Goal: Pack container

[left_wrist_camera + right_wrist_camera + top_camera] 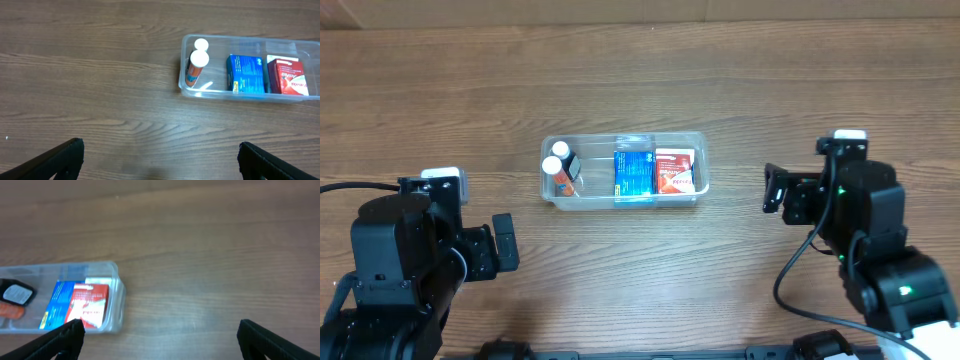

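Observation:
The clear plastic container (548,188) sits mid-table. Inside it are two white-capped bottles (559,165) at its left end, a blue box (633,174) in the middle and a red-and-white box (676,170) at its right end. It also shows in the left wrist view (187,89) with the bottles (198,62), blue box (245,74) and red box (290,76), and in the right wrist view (118,292). My left gripper (505,243) (160,157) is open and empty, left of and nearer than the container. My right gripper (775,188) (160,337) is open and empty, to the container's right.
The wooden table (640,80) stretches all round the container. Black cables (790,270) run along the right arm near the front edge.

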Action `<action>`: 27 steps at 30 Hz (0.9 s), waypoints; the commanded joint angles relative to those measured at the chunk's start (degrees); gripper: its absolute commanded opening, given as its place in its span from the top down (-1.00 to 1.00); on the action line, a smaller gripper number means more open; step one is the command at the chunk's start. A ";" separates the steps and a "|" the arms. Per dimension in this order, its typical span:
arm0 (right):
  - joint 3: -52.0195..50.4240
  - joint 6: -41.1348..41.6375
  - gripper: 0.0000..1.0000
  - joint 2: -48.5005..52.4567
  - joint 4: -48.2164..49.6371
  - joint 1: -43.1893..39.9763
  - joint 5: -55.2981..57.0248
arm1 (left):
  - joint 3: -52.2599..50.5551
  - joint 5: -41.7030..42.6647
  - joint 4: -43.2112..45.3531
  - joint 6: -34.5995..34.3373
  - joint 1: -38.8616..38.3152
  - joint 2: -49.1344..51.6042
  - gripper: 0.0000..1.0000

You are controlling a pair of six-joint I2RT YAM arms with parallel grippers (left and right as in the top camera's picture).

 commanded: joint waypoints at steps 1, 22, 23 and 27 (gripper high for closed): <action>-8.39 -4.39 -1.00 -5.60 5.68 0.11 -1.86 | -0.17 -0.39 0.07 -1.01 -0.42 0.04 -1.00; -38.73 -8.85 -1.00 -39.63 22.60 -6.56 -6.88 | -0.17 -0.39 0.07 -1.01 -0.42 0.04 -1.00; -39.41 -9.14 -1.00 -40.74 22.97 -6.56 -6.95 | -0.17 -0.39 0.07 -1.01 -0.42 0.04 -1.00; -42.07 -9.73 -1.00 -44.92 24.76 -6.56 -6.95 | -0.17 -0.37 0.07 -1.01 -0.42 0.04 -1.00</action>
